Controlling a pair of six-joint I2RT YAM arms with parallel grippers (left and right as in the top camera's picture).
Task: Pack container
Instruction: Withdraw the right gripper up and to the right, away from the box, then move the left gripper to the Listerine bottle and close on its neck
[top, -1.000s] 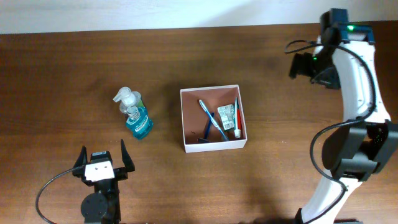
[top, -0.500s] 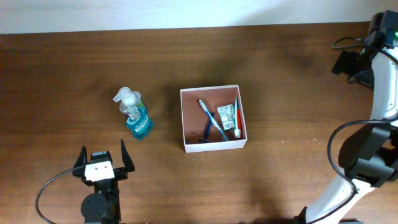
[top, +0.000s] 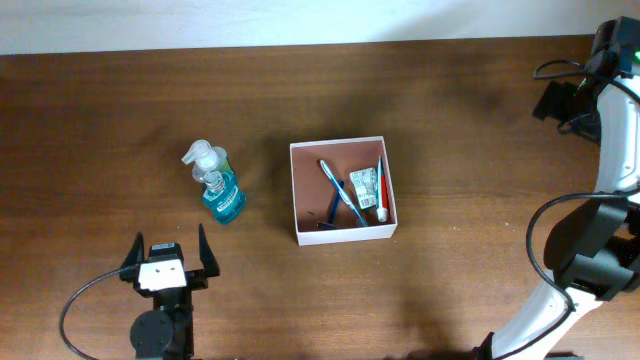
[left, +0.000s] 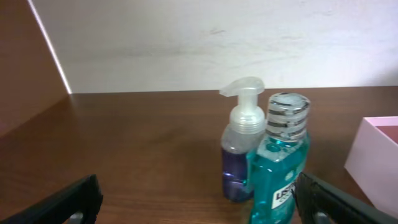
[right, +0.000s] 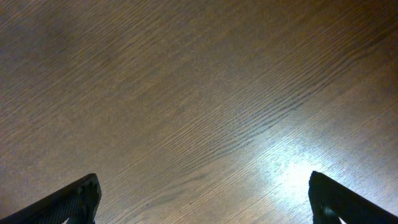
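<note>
The container (top: 343, 234) is a shallow white-walled square box with a reddish-brown inside, at the table's middle. It holds a blue toothbrush (top: 336, 185), a razor (top: 330, 215), a small packet (top: 363, 187) and a red-and-white tube (top: 382, 195). Its pale corner shows in the left wrist view (left: 373, 155). A teal bottle (top: 223, 196) and a clear pump bottle (top: 203, 160) stand left of it; both show in the left wrist view, the teal bottle (left: 280, 168) in front of the pump bottle (left: 239, 152). My left gripper (top: 168, 250) is open and empty near the front edge. My right gripper (top: 556, 100) is open and empty at the far right.
A white wall (top: 300, 20) runs along the table's back edge. The right wrist view shows only bare wood (right: 199, 106). The right arm's base and cables (top: 590, 250) stand at the right edge.
The right arm swung from over the table's right part out to the far right edge. The left gripper has barely shifted.
</note>
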